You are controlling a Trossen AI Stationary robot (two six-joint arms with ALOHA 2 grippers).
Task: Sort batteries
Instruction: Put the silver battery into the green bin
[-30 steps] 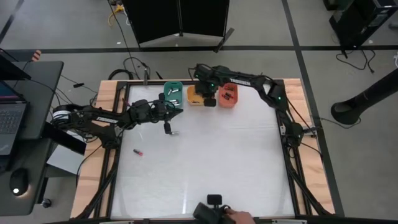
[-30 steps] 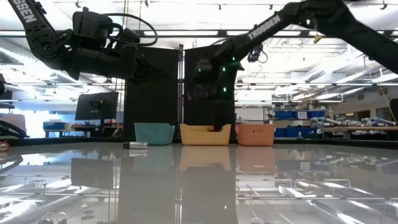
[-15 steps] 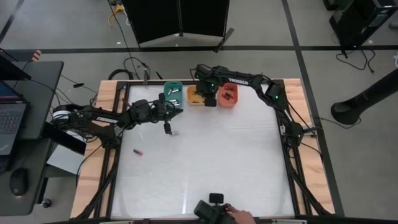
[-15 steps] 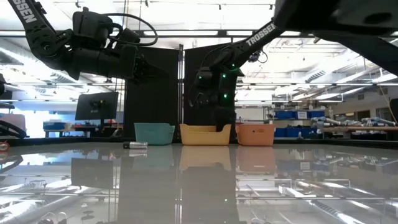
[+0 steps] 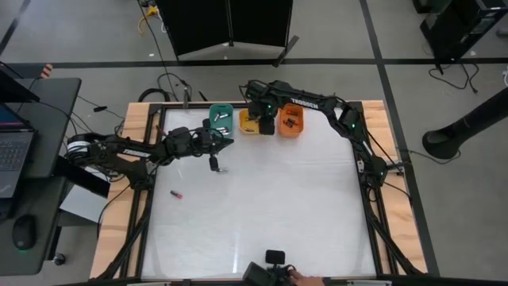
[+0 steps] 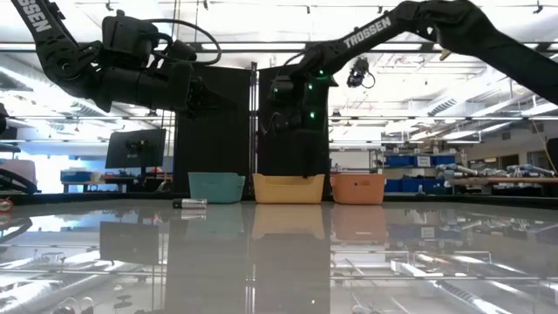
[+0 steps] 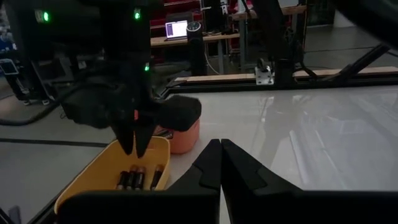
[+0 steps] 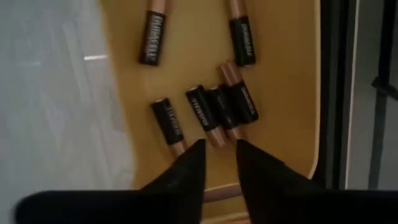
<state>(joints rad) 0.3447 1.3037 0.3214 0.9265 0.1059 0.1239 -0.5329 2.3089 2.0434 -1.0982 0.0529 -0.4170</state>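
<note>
High view: the table (image 5: 262, 214) is a smooth, glossy white sheet in a pale wood frame. Three small rectangular trays sit in a row at its far edge: a green tray (image 5: 221, 115) on the left, a yellow tray (image 5: 248, 121) in the middle and an orange tray (image 5: 290, 121) on the right. The right gripper (image 5: 265, 125) hangs over the yellow tray. The left gripper (image 5: 214, 163) hovers near the green tray, over bare table. One stray battery (image 5: 176, 193), a tiny dark cylinder with a red end, lies alone on the left part of the table, well apart from the trays.

Low view: the tabletop mirrors the room like polished glass. The three trays read as shallow, smooth-walled plastic tubs. The right arm's dark wrist hangs above the middle tub. A small dark cylinder (image 6: 189, 203) lies on the table left of the green tub.

Left wrist view: the left gripper's two dark, tapered fingers (image 7: 209, 168) are pressed together with nothing between them. Beyond them, the right gripper's slim fingers point down into the yellow tray, where three batteries lie side by side.

Right wrist view: the right gripper (image 8: 219, 163) has its fingers apart, gripping nothing, just above the batteries (image 8: 221, 106): slim black cylinders with copper-coloured ends, lying loose on the matte yellow floor, three of them bunched together.
</note>
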